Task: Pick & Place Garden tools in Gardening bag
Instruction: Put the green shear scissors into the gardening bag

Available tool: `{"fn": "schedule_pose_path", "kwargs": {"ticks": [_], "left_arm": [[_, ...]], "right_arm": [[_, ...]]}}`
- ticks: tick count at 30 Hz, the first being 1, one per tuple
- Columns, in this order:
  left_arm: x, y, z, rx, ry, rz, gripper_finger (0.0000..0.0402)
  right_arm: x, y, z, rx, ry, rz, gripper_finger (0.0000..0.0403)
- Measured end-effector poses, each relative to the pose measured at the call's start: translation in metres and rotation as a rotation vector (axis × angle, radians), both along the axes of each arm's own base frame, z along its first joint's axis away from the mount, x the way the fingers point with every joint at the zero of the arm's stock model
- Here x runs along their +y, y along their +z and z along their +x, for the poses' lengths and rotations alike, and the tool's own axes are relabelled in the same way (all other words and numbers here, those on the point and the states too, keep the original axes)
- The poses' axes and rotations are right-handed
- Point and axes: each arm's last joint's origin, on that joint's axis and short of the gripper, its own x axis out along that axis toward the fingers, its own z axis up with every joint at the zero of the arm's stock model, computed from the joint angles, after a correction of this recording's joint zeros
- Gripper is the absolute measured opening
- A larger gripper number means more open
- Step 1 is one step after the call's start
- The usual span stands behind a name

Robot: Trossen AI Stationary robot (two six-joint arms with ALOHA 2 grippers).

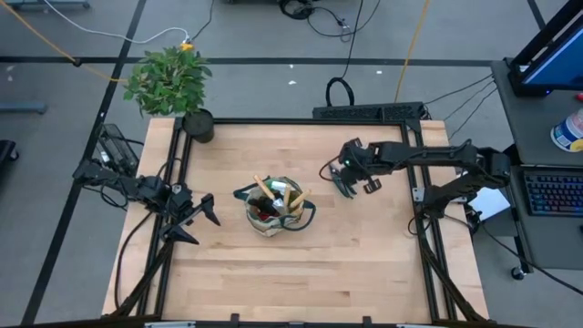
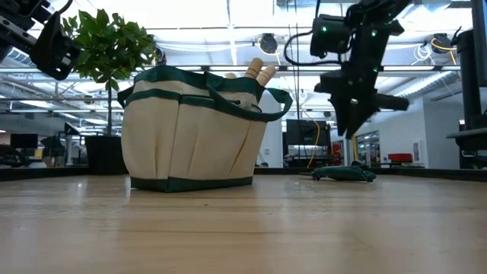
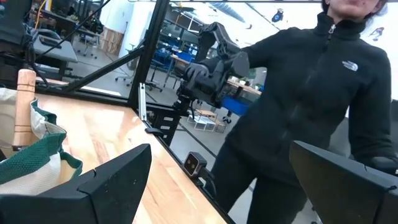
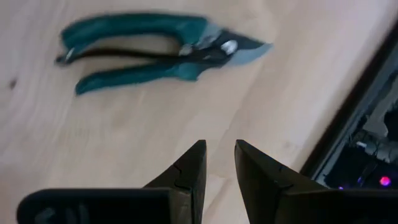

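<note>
The beige gardening bag [image 1: 273, 208] with green trim stands upright on its base at the table's middle. Wooden tool handles [image 2: 259, 72] stick out of its top. Green-handled pruning shears [image 4: 161, 53] lie flat on the table to the right of the bag [image 2: 190, 129], also seen in the low view as shears [image 2: 344, 173]. My right gripper [image 4: 219, 149] hangs above the shears, pointing steeply down. Its fingers stand a narrow gap apart with nothing between them. My left gripper [image 1: 196, 219] waits wide open, raised above the table's left edge.
A leafy plant [image 1: 168, 82] in a black pot [image 1: 198, 125] stands at the far left corner. A person in a black jacket [image 3: 311, 93] stands beyond the table's near edge. Bare wood lies in front of the bag and around the shears.
</note>
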Motion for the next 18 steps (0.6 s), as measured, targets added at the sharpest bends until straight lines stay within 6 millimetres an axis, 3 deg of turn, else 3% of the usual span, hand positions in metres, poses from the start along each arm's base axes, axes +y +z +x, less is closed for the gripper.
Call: {"fn": "schedule_pose_path", "kwargs": {"ticks": [9,18], "left_arm": [[0.0,0.0,0.0,-0.015,0.003,0.019,0.039],[0.0,0.0,0.0,-0.159,0.035,0.201,0.039]], "right_arm": [[0.01,-0.015,-0.006,0.114,0.19,-0.018,0.0075],[0.018,-0.025,-0.01,0.198,0.359,-0.033,0.0075]]}}
